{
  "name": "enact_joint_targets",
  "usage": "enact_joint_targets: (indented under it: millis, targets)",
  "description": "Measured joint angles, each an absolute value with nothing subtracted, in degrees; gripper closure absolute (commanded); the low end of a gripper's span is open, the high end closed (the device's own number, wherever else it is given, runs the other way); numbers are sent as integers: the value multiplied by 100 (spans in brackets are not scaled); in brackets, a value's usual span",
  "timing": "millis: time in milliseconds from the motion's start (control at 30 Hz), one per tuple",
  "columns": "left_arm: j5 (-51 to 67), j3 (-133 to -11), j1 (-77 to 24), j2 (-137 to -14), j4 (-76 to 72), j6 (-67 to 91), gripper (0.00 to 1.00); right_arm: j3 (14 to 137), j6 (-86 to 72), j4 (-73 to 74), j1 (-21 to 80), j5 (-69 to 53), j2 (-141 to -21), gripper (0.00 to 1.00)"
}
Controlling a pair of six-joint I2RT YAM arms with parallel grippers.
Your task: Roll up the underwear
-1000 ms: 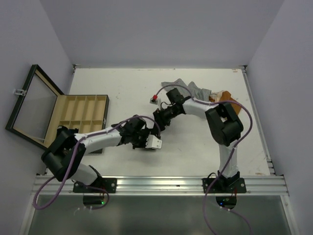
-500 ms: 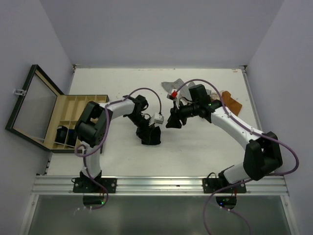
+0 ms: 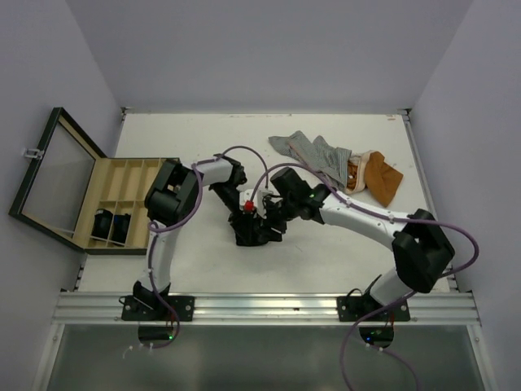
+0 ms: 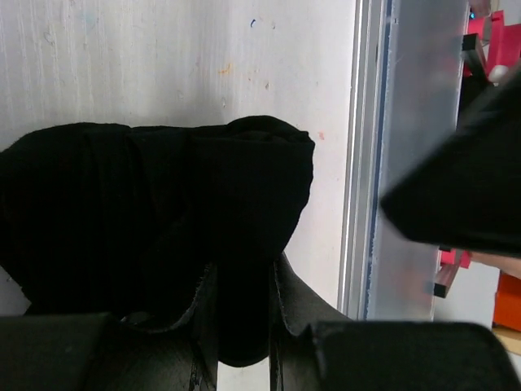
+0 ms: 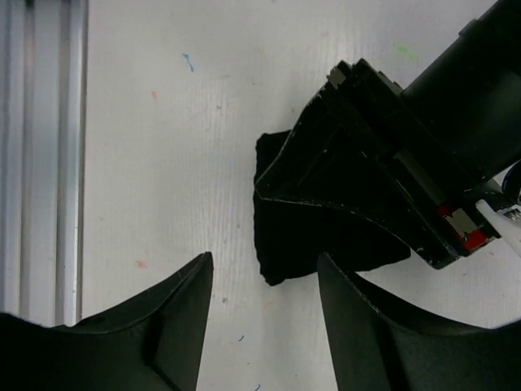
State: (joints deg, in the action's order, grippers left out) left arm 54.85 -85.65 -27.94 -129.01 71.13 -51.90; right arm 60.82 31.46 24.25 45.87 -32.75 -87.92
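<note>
underwear point(image 3: 256, 238) of soft black cloth, crumpled into a small heap, lies near the middle of the flat white table point(image 3: 203, 138), a little toward the near edge. the left gripper point(image 4: 244, 269) comes down on it from the far side. in the left wrist view its two dark fingers stand close together with a fold of the black cloth pinched between them, and the rest of the underwear bulges out beyond the fingertips onto the table. the right gripper point(image 5: 262, 259) reaches in from the right and hangs just beside the same heap. its jaws are spread apart with only bare table between them, and they hold nothing. in the right wrist view the underwear shows beyond its fingertips, partly covered by the body of the left gripper.

toward the far right of the table lies a rumpled grey striped garment point(image 3: 313, 151). an orange-brown garment point(image 3: 381, 179) lies just to its right, touching it, and both are well apart from the grippers. at the left edge stands an open compartmented wooden box point(image 3: 138, 167) with its dark-framed glass lid point(image 3: 53, 175) swung back to the left. two small black bundles point(image 3: 111, 226) sit side by side in the near compartments of the box.
</note>
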Motion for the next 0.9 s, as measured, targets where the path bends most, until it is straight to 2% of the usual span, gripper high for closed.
enact_joint_targets:
  millis: [233,367,467,500,600,700,733,900]
  targets:
    - [5520,-8665,-2792,-13061,7400,-5188,85,5870,3603,1944,4742,-2871,-9437,38]
    - [5520,-8691,-2792,-13113,7502,-5186,83,5850,3686,1754,4919,-2801,-9647,40]
    - [5520,-8691,-2792,-13126,7535,-5186,81,5850,3754,1662,4963,-2805,-9806,53]
    - [5518,-8691,-2792,-13133,7555,-5186,81,5850,3774,1614,4960,-2803,-9845,66]
    - [5509,-8689,-2792,-13141,7572,-5164,78,5894,3756,1592,4958,-2882,-9942,84]
    - [5441,-8656,-2775,-13115,7590,-5157,68,6058,3750,1699,4943,-3015,-10092,96]
    - [5417,-8619,-2757,-13089,7585,-5157,57,6123,3756,1741,4936,-3085,-10154,99]
    - [5238,-8353,-2626,-12766,7463,-5083,51,6514,3754,1955,4910,-3468,-10501,100]
